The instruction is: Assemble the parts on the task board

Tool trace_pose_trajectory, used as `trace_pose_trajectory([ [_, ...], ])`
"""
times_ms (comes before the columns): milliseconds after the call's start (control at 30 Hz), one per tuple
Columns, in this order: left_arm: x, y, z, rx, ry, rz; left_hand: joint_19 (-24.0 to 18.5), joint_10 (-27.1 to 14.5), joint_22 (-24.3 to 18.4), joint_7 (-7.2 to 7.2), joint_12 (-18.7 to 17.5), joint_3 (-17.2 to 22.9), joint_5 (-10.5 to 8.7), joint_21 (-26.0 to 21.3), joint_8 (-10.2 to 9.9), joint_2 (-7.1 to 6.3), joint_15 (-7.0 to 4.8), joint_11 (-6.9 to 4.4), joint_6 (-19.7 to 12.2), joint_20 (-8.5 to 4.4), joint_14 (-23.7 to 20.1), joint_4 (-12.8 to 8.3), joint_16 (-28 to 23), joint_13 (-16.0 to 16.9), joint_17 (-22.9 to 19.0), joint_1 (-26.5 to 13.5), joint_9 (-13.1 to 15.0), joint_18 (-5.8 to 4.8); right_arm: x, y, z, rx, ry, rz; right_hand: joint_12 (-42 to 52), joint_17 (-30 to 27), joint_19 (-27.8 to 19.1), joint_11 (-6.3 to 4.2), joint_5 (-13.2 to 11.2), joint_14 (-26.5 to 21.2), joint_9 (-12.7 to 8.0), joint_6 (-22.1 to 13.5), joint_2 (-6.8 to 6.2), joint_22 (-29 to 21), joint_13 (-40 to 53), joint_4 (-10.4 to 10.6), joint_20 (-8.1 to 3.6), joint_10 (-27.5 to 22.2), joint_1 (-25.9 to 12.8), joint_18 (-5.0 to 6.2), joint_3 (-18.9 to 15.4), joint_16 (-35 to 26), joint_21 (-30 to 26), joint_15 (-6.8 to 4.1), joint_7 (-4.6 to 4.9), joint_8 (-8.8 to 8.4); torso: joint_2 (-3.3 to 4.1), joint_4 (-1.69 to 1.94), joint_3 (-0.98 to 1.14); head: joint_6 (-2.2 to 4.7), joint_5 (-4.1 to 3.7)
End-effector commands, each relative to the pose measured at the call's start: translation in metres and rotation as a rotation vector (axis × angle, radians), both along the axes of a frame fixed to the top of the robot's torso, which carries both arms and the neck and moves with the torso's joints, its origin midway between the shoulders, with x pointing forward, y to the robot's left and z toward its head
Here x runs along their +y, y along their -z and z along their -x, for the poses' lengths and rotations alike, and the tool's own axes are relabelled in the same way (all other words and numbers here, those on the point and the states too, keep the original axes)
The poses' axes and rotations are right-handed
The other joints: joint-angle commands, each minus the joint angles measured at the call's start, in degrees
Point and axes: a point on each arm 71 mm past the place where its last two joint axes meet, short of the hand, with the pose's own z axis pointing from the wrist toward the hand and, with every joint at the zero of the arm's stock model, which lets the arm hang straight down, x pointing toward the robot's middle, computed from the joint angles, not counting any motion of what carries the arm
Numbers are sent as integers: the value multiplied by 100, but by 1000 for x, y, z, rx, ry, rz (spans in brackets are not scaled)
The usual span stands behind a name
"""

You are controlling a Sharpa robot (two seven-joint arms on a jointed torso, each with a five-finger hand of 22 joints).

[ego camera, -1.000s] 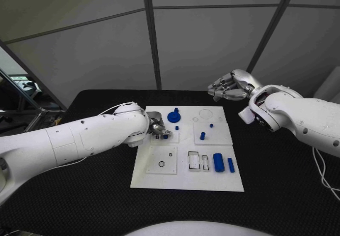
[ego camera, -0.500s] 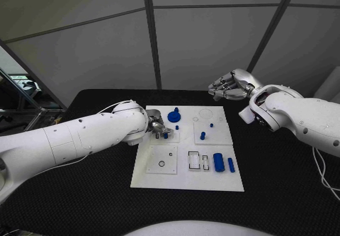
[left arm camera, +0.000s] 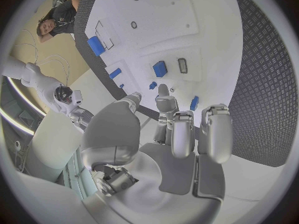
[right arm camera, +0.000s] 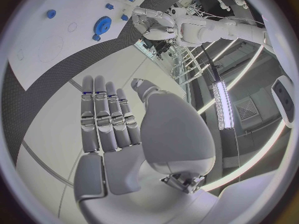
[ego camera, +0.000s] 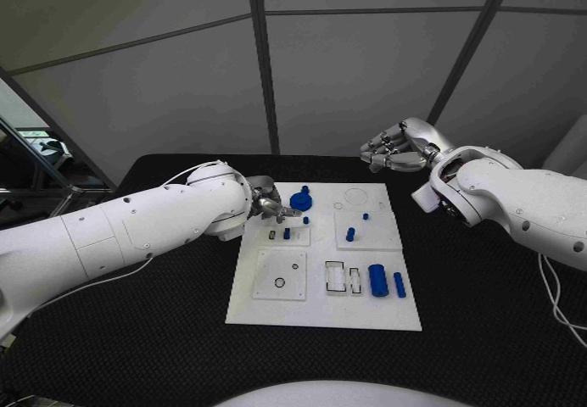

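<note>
The white task board (ego camera: 321, 315) lies mid-table. A blue gear (ego camera: 301, 201) sits near its far edge, with a small peg (ego camera: 304, 188) just beyond it. Short blue pegs (ego camera: 287, 232) (ego camera: 350, 233) stand in the two small square plates. Two blue cylinders (ego camera: 377, 280) lie at the right of the board. My left hand (ego camera: 271, 208) hovers over the board's far-left corner beside the gear, fingers loosely bent (left arm camera: 181, 134), holding nothing. My right hand (ego camera: 394, 148) is raised beyond the board's far-right corner, fingers stretched out (right arm camera: 109, 124) and empty.
A flat square plate with small holes (ego camera: 280, 274) and rectangular slots (ego camera: 335, 277) fill the board's near half. The black table (ego camera: 147, 339) spreads around the board on all sides. The board (left arm camera: 187, 30) with a blue block (left arm camera: 159, 68) lies ahead of the left hand's fingers.
My left hand has drawn back from the peg in the left small plate toward the board's far edge, leaving the peg standing free. The right hand has stayed put.
</note>
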Motion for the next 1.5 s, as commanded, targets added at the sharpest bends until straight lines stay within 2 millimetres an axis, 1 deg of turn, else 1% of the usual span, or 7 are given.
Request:
trace_pose_trajectory([
  [33,3,-5,-1,-8,-7,-1,243,-39,606,-8,2,-56,-2,-37,39,47,-40,5,-41,-37,565,-12,-28,-12,1367,76,7,-40,0,-2,0,-16,8,-2,-24,-10,-11,3,19,-39,-1,-49,-40,-9,-3,-12,45,-45,19,9,-23,-27,-37,10,2,-28,0,-2,-1,-2,-6],
  [133,8,-12,-3,-10,-8,3,214,-77,534,0,-36,-118,5,-101,31,107,-35,10,-65,-33,558,-29,-43,-74,1343,200,1,-23,-1,-2,0,-16,8,-2,-24,-10,-11,3,19,-39,-1,-49,-40,-9,-3,-12,45,-45,19,9,-23,-27,-37,10,2,-28,-2,-6,0,2,-6],
  [200,13,-17,-5,-14,-10,3,109,-244,278,40,-232,-190,6,-322,-30,144,-10,44,-160,-15,525,-35,-112,-337,1231,325,-30,37,-1,-2,-1,-15,9,-1,-24,-10,-11,3,19,-39,-1,-49,-40,-9,-3,-12,45,-45,19,9,-23,-27,-37,10,2,-28,-2,-1,1,15,-12],
  [300,22,-28,-15,-17,-35,20,-68,-644,-128,181,-680,-351,8,-696,-295,165,85,163,-455,54,452,-32,-265,-911,1001,560,-203,126,-2,-2,-1,-14,13,-1,-24,-11,-11,4,23,-42,-1,-51,-38,-11,-2,-11,46,-46,18,9,-24,-27,-41,11,3,-28,-6,4,-3,14,-9],
  [500,39,-37,-37,13,-96,42,-202,-942,-404,323,-876,-654,-1,-984,-597,151,207,297,-566,173,364,-6,-428,-1202,772,819,-530,188,-1,-2,-1,-12,13,0,-23,-12,-11,4,25,-43,0,-50,-36,-13,-2,-12,46,-46,19,9,-23,-26,-43,11,3,-27,12,-16,8,30,31],
  [933,49,-18,-63,97,-153,-6,-204,-944,-420,340,-785,-864,-4,-1023,-693,316,230,317,-472,206,380,7,-390,-1166,826,970,-727,197,1,-1,-1,-6,8,1,-22,-13,-10,4,30,-43,0,-50,-33,-15,-2,-12,47,-46,20,10,-23,-25,-46,11,2,-26,18,-5,-5,-3,6],
  [1500,42,-4,-63,149,-123,-36,-140,-843,-297,300,-635,-1069,-3,-926,-667,406,206,284,-308,199,439,3,-276,-1050,989,1022,-826,171,3,0,-2,-2,6,2,-21,-13,-10,4,31,-43,0,-50,-32,-15,-2,-12,47,-46,20,10,-23,-25,-46,11,2,-26,9,-4,-2,-27,32],
])
